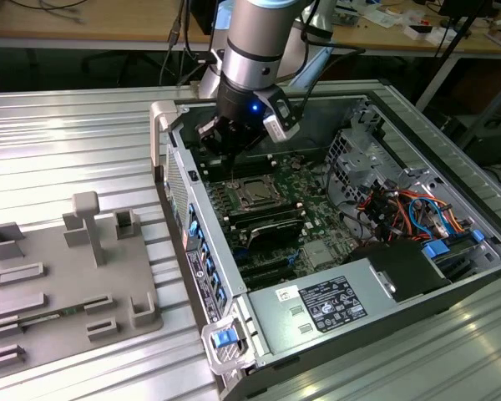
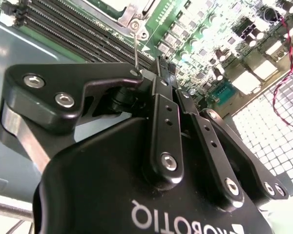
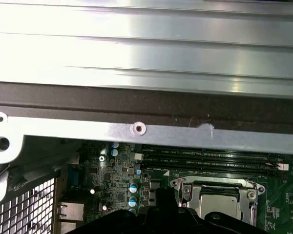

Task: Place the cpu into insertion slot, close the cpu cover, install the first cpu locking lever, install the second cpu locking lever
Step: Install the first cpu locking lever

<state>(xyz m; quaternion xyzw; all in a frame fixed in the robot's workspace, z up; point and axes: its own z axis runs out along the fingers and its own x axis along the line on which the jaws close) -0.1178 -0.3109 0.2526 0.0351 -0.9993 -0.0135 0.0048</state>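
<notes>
Exterior view is showing the ribbed metal bench (image 1: 83,125) carrying an open computer case (image 1: 202,276), with the claw (image 1: 232,142) hanging inside it over the motherboard (image 1: 305,180). Just below and ahead of the claw, the cpu cover (image 3: 185,191) appears to be lying flat on the socket. The cpu (image 3: 219,201) is sitting in its window, so seating looks done, but the socket isn't latched yet. In the second wrist view the claw's tips are looking almost fully closed, seemingly pinching a thin wire locking lever (image 2: 135,46) rising from the socket corner. Judging by that, a lever is being worked. The pinch is wanting firmness, following the lever's hinge arc rather than forcing it sideways toward the memory slots (image 2: 73,29).
</notes>
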